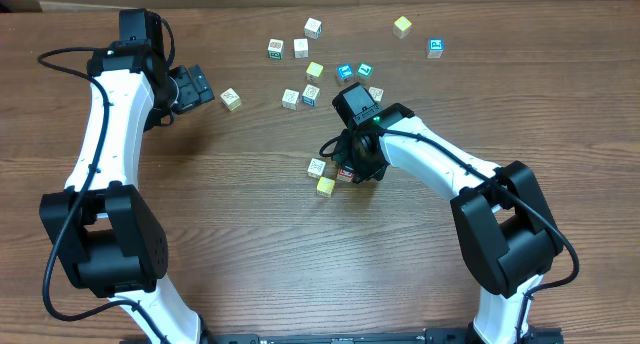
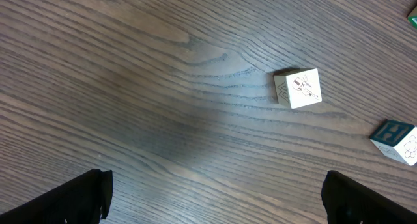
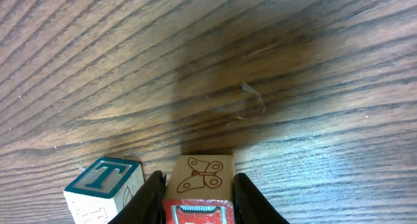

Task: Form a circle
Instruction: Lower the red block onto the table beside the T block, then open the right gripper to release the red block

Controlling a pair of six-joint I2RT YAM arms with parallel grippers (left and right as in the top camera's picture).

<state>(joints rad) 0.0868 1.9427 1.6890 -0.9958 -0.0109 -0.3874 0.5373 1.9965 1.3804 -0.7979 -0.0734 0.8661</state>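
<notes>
Dark wood-grained worktop [image 1: 250, 224] is carrying everything, and the placing step seems to be in hand. The right arm's fingers [image 3: 148, 201] are standing low over it, bracketing a small wooden cube with a brown butterfly face and a red-printed face [image 3: 199, 175], one finger close against each side. Whether they are pinching it or merely flanking it I cannot tell. Just outside one finger a whitish wooden cube with a teal T [image 3: 104, 182] is sitting. The circle [image 1: 325, 182], a small tight cluster of whitish, yellow and red-printed cubes, is lying right at those fingers, looking more like an arc than a closed ring. The next move, I judge, is calling for freeing the cube without nudging its neighbours. The left arm's fingers [image 2: 71, 198] are hanging spread wide and empty, with a loose whitish picture cube [image 2: 298, 88] ahead of them.
</notes>
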